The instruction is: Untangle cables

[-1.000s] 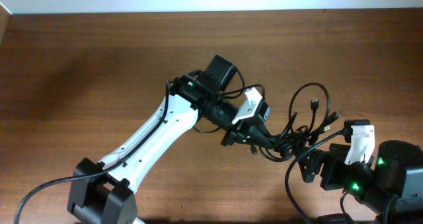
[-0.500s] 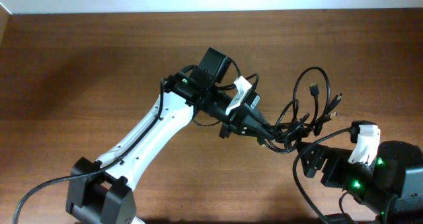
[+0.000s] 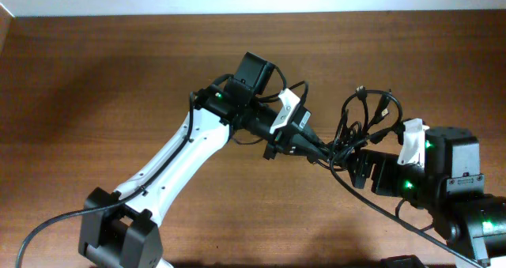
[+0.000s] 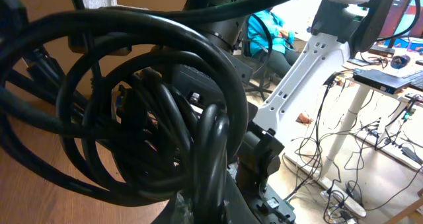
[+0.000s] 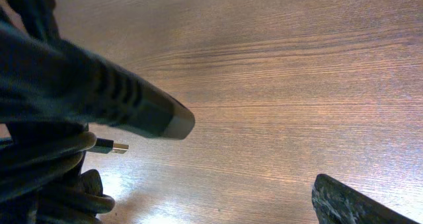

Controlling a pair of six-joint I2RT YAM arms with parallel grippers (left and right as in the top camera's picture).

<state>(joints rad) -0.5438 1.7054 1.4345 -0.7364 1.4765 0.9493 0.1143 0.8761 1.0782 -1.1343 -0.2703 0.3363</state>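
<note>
Black cables (image 3: pixel 348 141) hang as one knotted clump at about 3 o'clock above the wooden table (image 3: pixel 118 78), loops standing up and no cord free, so the untangling looks barely begun. The left gripper (image 3: pixel 314 146) appears clamped on strands at the clump's 9 o'clock. The right gripper (image 3: pixel 356 162) is at its 6 o'clock and it is spread wide open; no containers in view.
</note>
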